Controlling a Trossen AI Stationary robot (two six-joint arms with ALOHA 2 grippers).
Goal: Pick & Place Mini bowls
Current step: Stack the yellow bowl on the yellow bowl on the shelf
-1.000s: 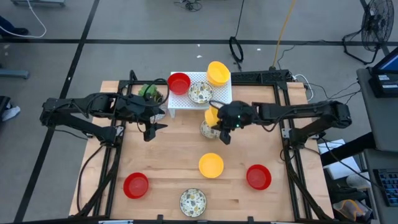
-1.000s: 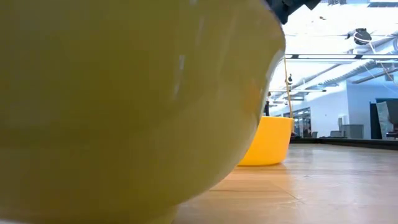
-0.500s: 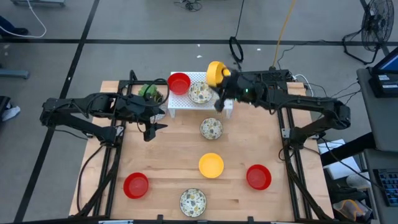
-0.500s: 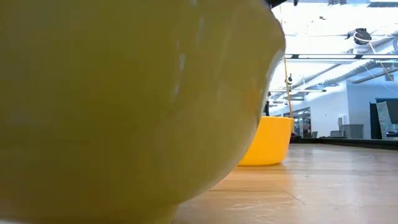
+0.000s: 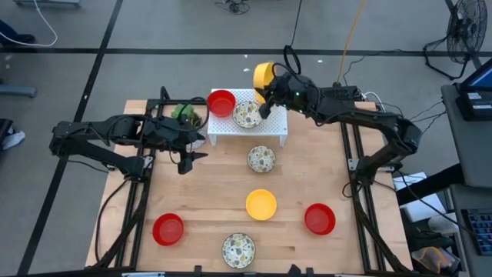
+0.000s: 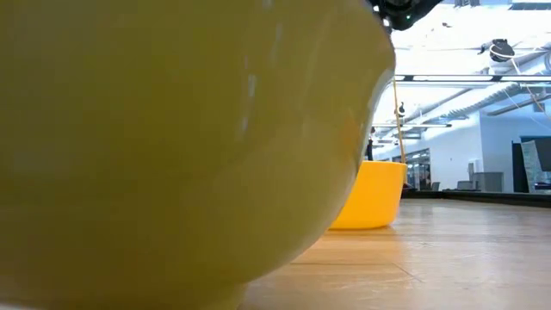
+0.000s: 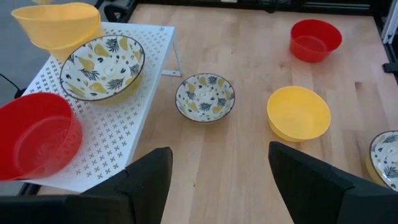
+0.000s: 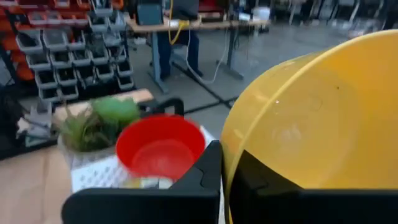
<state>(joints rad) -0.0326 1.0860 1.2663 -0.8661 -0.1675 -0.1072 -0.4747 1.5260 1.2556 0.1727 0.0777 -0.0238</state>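
The right pincer [image 5: 267, 96] is clamped on the rim of a smooth, round yellow bowl [image 5: 263, 75], held over the far corner of the white rack [image 5: 270, 129] full of little holes. On that rack sit a shiny red bowl [image 5: 221, 102] and a leafy patterned bowl [image 5: 247, 115]. The left pincer [image 5: 187, 158] waits open over the wooden tabletop [image 5: 207, 196]

rack [image 5: 231, 127] white; bowls on it: red [image 5: 221, 102], leaf-patterned white [image 5: 247, 115], yellow [image 5: 264, 75]; table [image 5: 207, 196]: patterned (blue-yellow leaves) [image 5: 261, 159], yellow [image 5: 260, 205], two red [image 5: 320, 218]
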